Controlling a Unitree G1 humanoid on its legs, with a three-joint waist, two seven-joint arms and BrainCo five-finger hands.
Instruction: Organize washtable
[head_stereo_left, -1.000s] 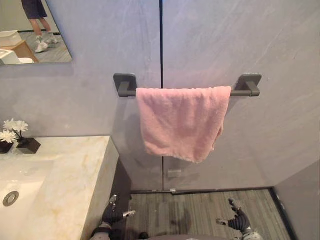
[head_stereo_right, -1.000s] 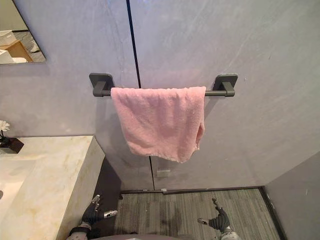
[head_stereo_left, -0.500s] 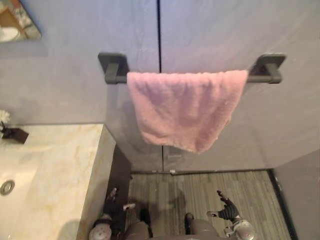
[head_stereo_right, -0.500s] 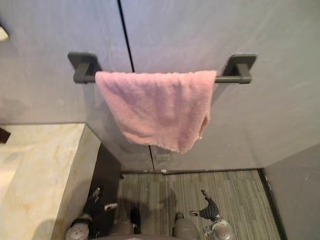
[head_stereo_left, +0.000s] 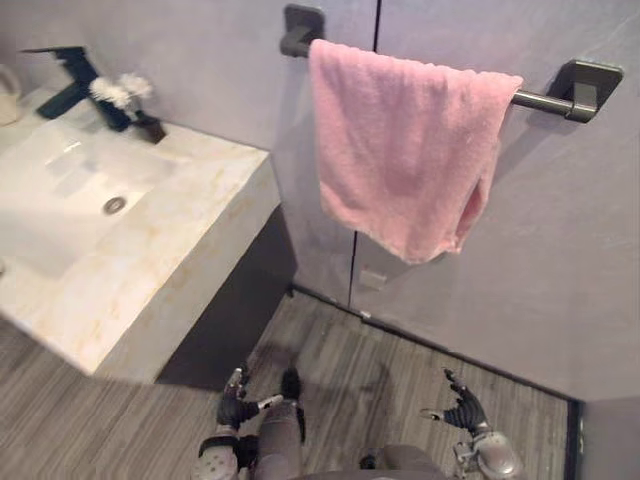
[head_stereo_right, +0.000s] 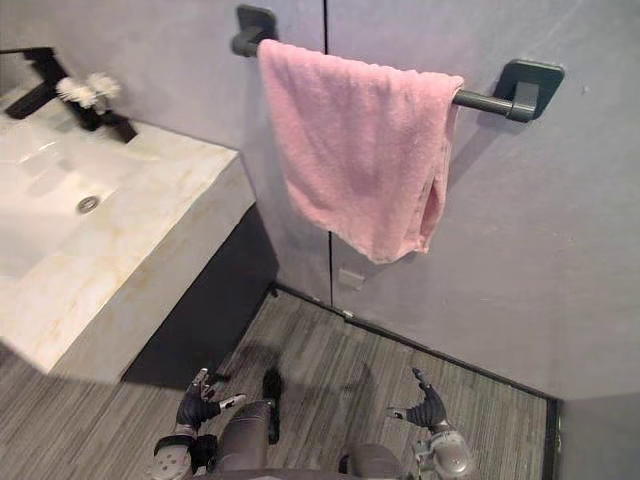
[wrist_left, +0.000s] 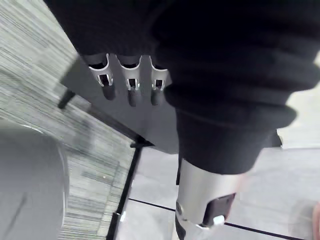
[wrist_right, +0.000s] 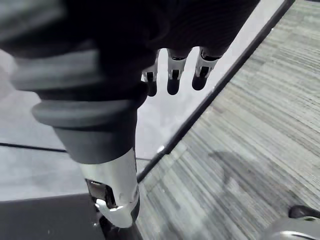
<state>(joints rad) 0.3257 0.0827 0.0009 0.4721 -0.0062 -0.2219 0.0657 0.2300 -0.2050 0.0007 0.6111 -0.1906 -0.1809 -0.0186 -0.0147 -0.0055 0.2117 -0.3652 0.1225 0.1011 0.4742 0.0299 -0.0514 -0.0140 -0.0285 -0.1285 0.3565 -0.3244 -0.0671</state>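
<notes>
Washtable (head_stereo_left: 180, 225) stands at the left, its pale marble top carrying a sunken basin (head_stereo_left: 60, 190); a black faucet (head_stereo_left: 68, 75) and a small pot of white flowers (head_stereo_left: 130, 105) stand at its far edge; you will find the pink towel (head_stereo_left: 400, 150) draped over the dark wall bar (head_stereo_left: 548, 101) to the right, apart from the counter; your left hand (head_stereo_left: 238, 408) and right hand (head_stereo_left: 465, 412) hang low over the striped floor (head_stereo_left: 100, 420), fingers apart and relaxed, both empty.

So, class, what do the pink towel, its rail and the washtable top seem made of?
Pink towel: soft terry cloth, going by its fuzzy nap.
Towel rail: probably matte dark metal, smooth and even.
Washtable top: glossy cream stone with marble-like veining, possibly imitation.
</notes>
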